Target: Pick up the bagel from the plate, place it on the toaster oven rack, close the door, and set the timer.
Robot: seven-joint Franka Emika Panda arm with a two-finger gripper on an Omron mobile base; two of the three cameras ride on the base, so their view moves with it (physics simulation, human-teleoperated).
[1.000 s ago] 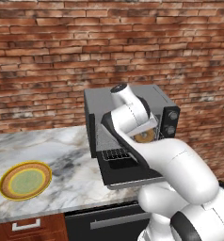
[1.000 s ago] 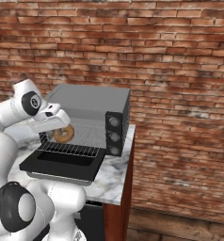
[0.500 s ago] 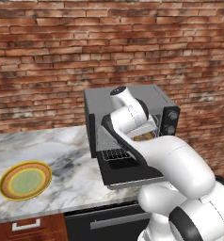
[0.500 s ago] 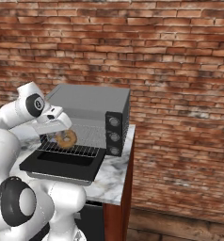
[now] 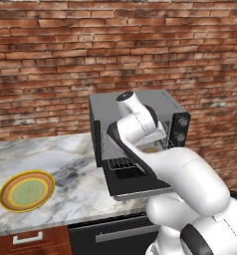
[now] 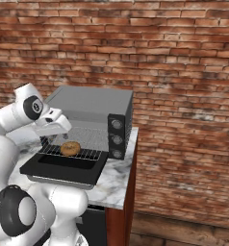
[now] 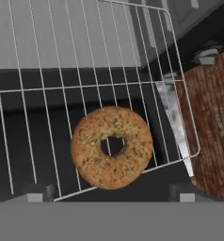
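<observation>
The brown bagel (image 7: 112,147) lies flat on the silver toaster oven rack (image 7: 85,56), near the front edge; the same bagel (image 6: 70,148) rests on the pulled-out rack (image 6: 90,154) over the lowered black door (image 6: 63,170). My gripper (image 7: 111,192) hangs just above the bagel, open, its fingertips (image 7: 36,191) spread wider than the bagel and not touching it. In the right base view the gripper (image 6: 58,136) sits at the oven mouth. The plate (image 5: 27,191) with its yellow-orange rim lies bare on the counter far to the left.
The grey toaster oven (image 6: 95,101) stands on the marble counter (image 5: 65,159) against a brick wall, with three knobs (image 6: 116,139) on its right panel. The open door (image 5: 135,182) juts out toward the counter's front edge. The counter ends just right of the oven.
The bagel has come down from between my fingers onto the rack. The gripper has opened and let go of it.
</observation>
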